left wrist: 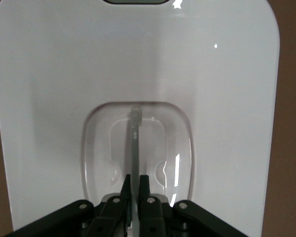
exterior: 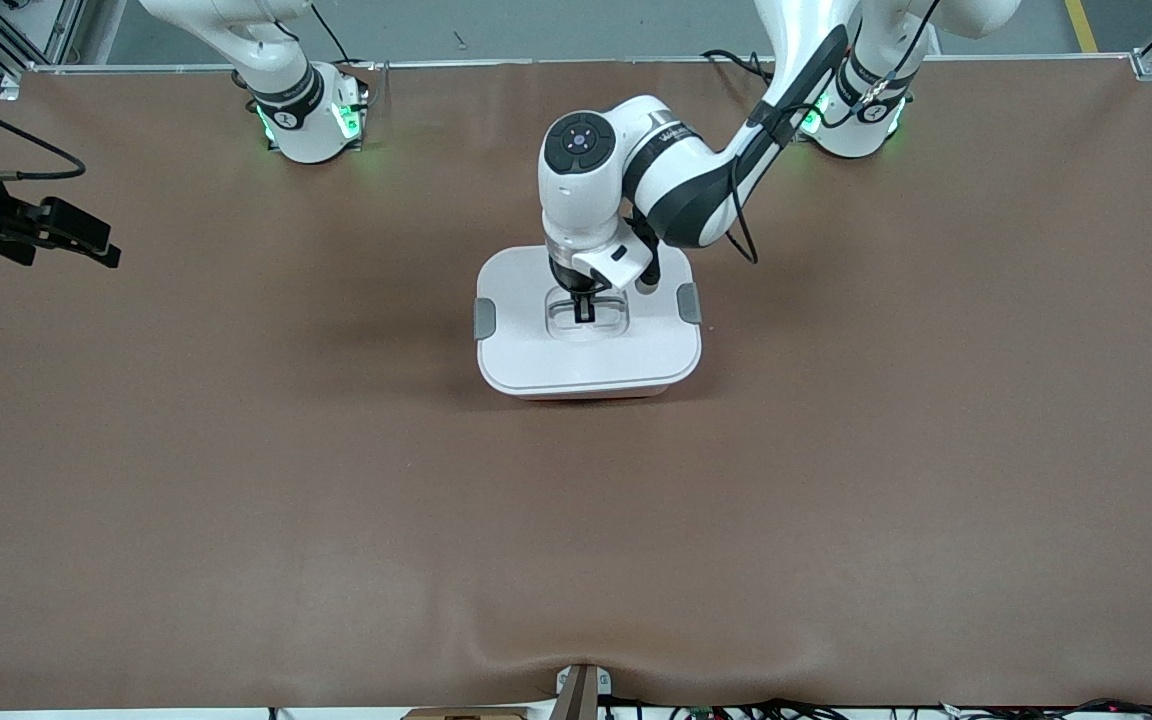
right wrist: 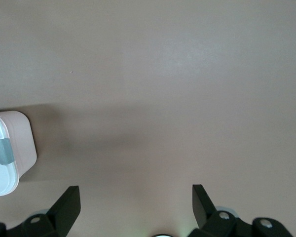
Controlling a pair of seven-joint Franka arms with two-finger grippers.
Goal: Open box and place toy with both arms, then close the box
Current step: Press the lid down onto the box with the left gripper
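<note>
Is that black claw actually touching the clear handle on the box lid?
Touching: the left wrist view shows the left gripper shut on the clear handle.

- I see the box (exterior: 588, 350) at frame centre, upright, white lid on; grey clips (exterior: 484, 318) on both ends; clear handle (left wrist: 134, 148) recessed in the lid
</note>
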